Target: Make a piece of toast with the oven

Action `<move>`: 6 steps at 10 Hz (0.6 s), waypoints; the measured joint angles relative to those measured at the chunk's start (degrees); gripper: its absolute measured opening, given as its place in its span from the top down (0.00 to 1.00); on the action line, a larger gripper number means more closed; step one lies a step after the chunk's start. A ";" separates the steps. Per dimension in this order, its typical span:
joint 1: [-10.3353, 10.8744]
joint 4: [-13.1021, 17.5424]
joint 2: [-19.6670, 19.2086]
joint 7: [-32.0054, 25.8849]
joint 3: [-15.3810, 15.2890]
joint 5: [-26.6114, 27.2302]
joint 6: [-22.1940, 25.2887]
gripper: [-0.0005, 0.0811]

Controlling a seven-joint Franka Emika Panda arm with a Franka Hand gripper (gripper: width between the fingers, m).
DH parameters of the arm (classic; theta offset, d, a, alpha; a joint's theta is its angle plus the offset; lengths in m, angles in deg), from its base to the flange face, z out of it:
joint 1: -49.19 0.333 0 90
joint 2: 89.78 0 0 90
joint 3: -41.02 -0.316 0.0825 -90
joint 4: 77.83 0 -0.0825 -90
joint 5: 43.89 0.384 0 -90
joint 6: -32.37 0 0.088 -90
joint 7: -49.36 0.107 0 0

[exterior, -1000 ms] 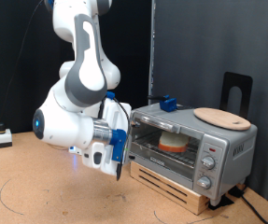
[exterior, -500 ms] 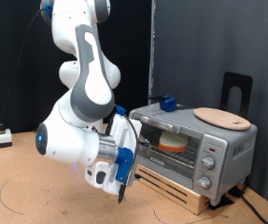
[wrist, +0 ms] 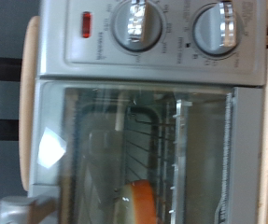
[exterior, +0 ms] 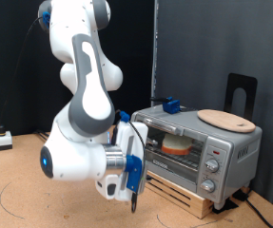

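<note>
Fingers [exterior: 133, 198] of the gripper hang low above the brown tabletop [exterior: 22, 185], just in front of the toaster oven [exterior: 198, 152]; they are spread wide, and nothing shows between them. Beyond them the oven's glass door [wrist: 138, 154] is shut, and behind it the piece of toast [exterior: 177, 144] lies on the wire rack [wrist: 162, 140], its orange-brown crust showing in the wrist view. A round wooden board [exterior: 225, 120] rests on the oven's roof, and two knobs [wrist: 136, 22] sit on the front panel beside a red lamp [wrist: 85, 23].
</note>
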 joint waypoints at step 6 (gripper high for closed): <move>2.71 8.07 -8.11 0.47 -0.27 -0.96 1.14 0.00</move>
